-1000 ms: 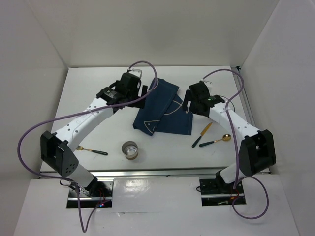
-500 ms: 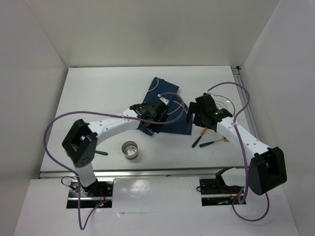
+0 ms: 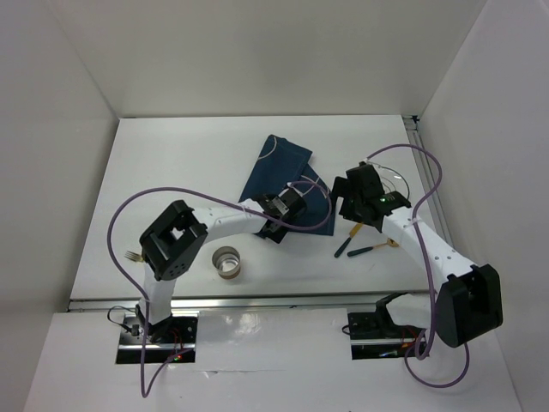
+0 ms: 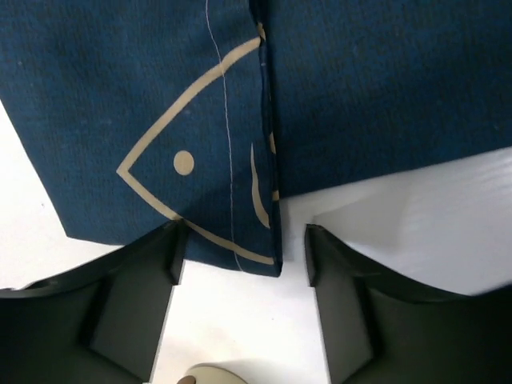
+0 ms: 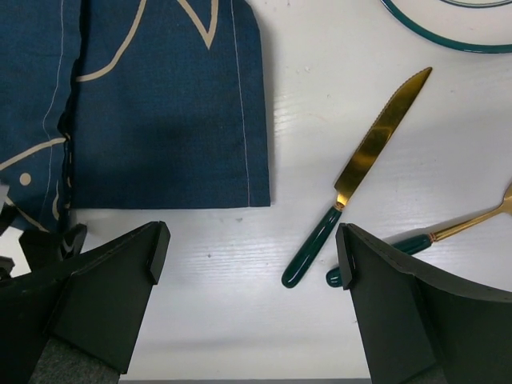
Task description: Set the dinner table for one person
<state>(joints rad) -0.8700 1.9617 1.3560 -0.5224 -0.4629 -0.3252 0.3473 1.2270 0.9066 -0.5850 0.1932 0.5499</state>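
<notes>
The dinner table [image 3: 171, 172] is the white tabletop. A dark blue cloth mat [image 3: 279, 163] with a fish outline lies folded at its middle. My left gripper [image 3: 292, 204] hangs low over the mat's near corner [image 4: 240, 254]. It is open, with a finger [image 4: 172, 244] on each side of that corner and not touching it. My right gripper [image 5: 252, 248] is open over bare table, between the mat's right edge [image 5: 256, 120] and a gold knife [image 5: 376, 152] with a green handle. It holds nothing.
A green-handled gold spoon [image 5: 448, 236] lies next to the knife. A plate rim [image 5: 448, 32] shows beyond them. A small round cup [image 3: 228, 262] stands near the front edge, and a fork [image 3: 133, 255] peeks out beside the left arm's base.
My left arm swung right and nearer, from the mat's far left side to its near corner, and its jaws narrowed a little. The mat looks unchanged. My right gripper shifted slightly right.
</notes>
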